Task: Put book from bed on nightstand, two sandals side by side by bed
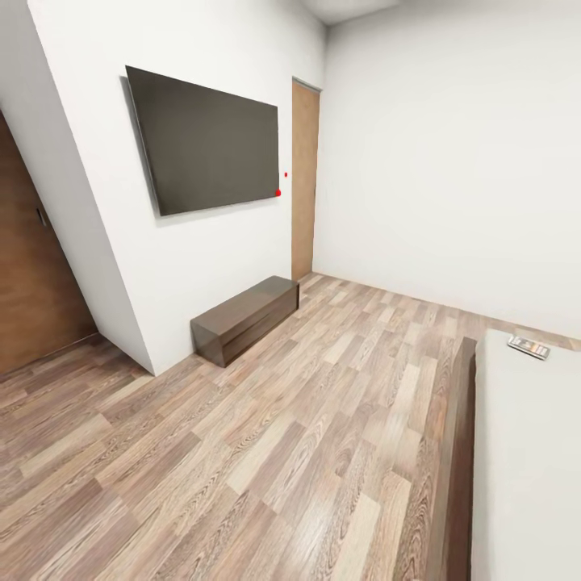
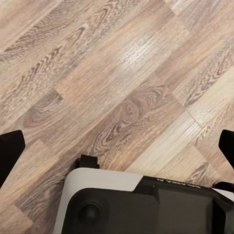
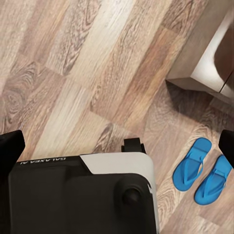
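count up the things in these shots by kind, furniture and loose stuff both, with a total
blue sandals: 2
wall-mounted dark screen: 1
low dark-brown cabinet under the screen: 1
bed: 1
small flat item on the bed, too small to identify: 1
wooden doors: 2
total: 8

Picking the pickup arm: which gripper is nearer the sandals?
Right, as far as the views show. The right wrist view has both sandals lying together on the floor beside the robot's base. The left wrist view has bare floor under the left gripper.
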Controlling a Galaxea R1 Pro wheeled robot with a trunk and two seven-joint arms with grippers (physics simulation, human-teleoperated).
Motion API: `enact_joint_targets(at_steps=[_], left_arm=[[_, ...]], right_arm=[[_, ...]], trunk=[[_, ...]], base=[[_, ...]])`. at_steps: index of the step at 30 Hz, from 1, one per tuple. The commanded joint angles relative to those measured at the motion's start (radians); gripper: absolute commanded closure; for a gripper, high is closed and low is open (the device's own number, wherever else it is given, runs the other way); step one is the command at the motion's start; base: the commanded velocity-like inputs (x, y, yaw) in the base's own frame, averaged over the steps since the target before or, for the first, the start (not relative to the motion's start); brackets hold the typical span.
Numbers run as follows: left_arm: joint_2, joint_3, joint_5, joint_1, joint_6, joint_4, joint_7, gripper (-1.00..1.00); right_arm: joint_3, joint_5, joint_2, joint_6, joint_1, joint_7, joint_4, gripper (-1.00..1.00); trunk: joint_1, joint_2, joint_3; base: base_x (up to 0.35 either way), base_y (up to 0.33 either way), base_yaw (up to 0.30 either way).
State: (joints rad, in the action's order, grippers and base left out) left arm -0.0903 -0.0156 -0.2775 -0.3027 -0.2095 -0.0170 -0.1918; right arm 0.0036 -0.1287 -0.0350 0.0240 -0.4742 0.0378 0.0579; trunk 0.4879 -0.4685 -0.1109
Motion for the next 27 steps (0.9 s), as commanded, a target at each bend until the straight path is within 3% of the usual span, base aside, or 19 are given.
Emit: enact_joint_targets(at_steps=[1,9,20,27], left_arm=[[0.000,-0.001,-0.006,-0.001,-0.002,0.002,-0.006,-1.00],[0.000,-0.001,-0.006,-0.001,-0.002,0.002,-0.006,-1.00],[0.000,-0.002,-0.006,-0.001,-0.002,0.002,-0.006,-1.00],[-0.002,-0.003,-0.006,-0.001,-0.002,0.002,-0.006,-1.00]], right_arm=[[0.001,-0.010,0.000,0.001,-0.001,0.004,0.002,-1.00],[0.001,-0.010,0.000,0.001,-0.002,0.005,0.002,-1.00],[0.001,-0.010,0.000,0.001,-0.002,0.004,0.002,-1.00],[0.001,-0.011,0.001,0.001,-0.001,0.004,0.002,-1.00]], trunk=[[-0.003,0.005,0.001],[-0.034,0.061,0.026],[-0.034,0.061,0.026],[-0.034,0.061,0.026]], base=[[0.000,0.000,0.000],[0.000,0.000,0.000],[0.010,0.000,0.000],[0.298,0.000,0.000]])
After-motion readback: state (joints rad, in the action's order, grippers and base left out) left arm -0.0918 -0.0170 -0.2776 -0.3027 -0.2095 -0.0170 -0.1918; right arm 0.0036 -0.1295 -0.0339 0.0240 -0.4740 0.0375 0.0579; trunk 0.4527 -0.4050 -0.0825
